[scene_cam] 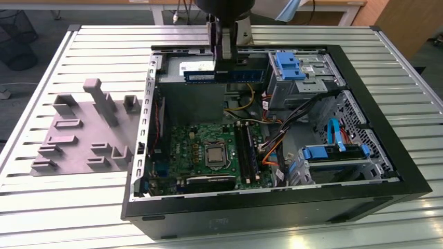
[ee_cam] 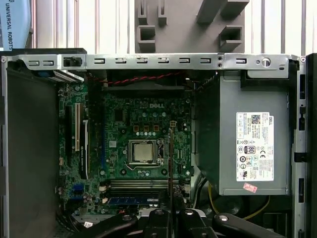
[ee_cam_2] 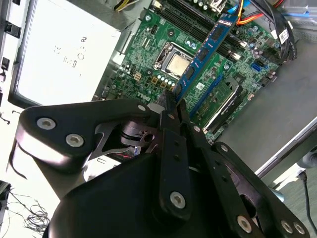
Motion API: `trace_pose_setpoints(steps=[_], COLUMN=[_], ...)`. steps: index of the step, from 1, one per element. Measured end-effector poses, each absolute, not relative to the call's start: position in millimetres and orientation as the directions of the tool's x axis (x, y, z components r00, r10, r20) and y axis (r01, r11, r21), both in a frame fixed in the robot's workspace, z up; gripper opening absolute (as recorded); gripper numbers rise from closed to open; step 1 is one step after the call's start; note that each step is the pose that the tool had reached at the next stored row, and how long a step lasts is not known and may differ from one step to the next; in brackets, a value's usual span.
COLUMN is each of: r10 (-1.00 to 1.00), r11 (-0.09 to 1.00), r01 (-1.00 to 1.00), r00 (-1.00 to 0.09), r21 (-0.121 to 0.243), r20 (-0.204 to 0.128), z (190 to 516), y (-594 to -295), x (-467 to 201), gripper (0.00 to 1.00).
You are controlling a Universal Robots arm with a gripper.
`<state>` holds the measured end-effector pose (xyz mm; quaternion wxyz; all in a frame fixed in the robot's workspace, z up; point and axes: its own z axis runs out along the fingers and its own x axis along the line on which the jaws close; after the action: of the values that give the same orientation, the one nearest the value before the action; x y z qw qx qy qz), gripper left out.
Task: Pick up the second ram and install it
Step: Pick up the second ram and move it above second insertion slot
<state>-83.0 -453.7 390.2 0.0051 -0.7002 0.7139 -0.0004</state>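
**A:** What have the jaws got, and where is it?

**B:** They are closed tight on the second ram, a long, thin blue circuit-board strip with black chips, pinched at its middle. In the exterior view it hangs level over the far end of the open black tower case.

**A:** Room around it?

**B:** One end lies near the case wall on the exterior view's left, the other near the blue plastic drive bracket. Open air lies between it and the green motherboard with its silver processor. On the ribbed metal worktop, the grey plastic slotted blocks stand apart from the case.

**A:** Any writing?

**B:** A white printed sticker on the grey power-supply box, and white lettering on the board.

**A:** Anything hidden?

**B:** The jaws cover the strip's middle, and the arm is cut off at the exterior view's top edge. In the first wrist view the strip is edge-on, a thin dark line. I cannot tell whether the long black slots beside the processor are filled.
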Motion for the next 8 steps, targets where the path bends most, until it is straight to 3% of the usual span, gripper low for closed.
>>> trace_pose_setpoints(steps=[8], r10=[-1.000], r11=[0.019], r01=[-1.000], r00=[-0.019], r21=[-0.008], r20=[-0.007], z=[390.1], y=[-453.7], x=[-75.2], gripper=[0.14])
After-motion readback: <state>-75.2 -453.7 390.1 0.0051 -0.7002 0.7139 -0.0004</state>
